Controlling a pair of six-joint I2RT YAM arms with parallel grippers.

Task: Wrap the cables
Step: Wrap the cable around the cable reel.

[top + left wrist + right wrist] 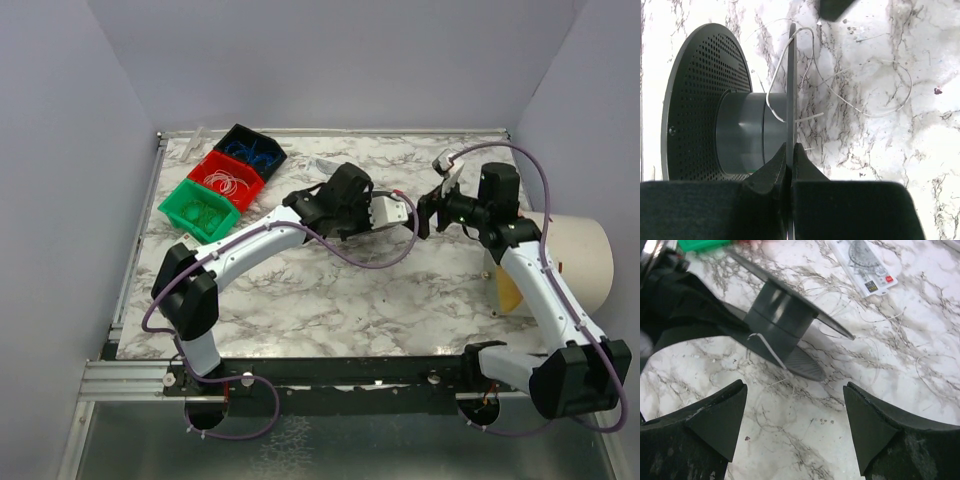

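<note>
In the left wrist view the left gripper (789, 150) is clenched on the thin edge of one flange of the black spool (740, 132), with a finger (767, 172) on either side of it at the lower middle of the frame. The spool fills the left half. The cable (767, 99), a thin pale strand here, leaves the smooth hub, loops over the gripped flange and trails across the marble table (920, 165) toward the right. The right wrist view shows the right gripper (795, 386) released, its fingers spread wide at the two lower corners. The spool sits above them in the upper middle, apart from both tips, with one pale line of cable crossing the hub. That view also shows a clear packet (865, 265) holding a protractor at the upper right. Only the top view shows the two grippers near each other at mid-table, a green bin (198, 208), a red bin (227, 178) and a black bin (250, 150) in a row at the upper left, and a cream cylinder (585, 260) at the right edge.
</note>
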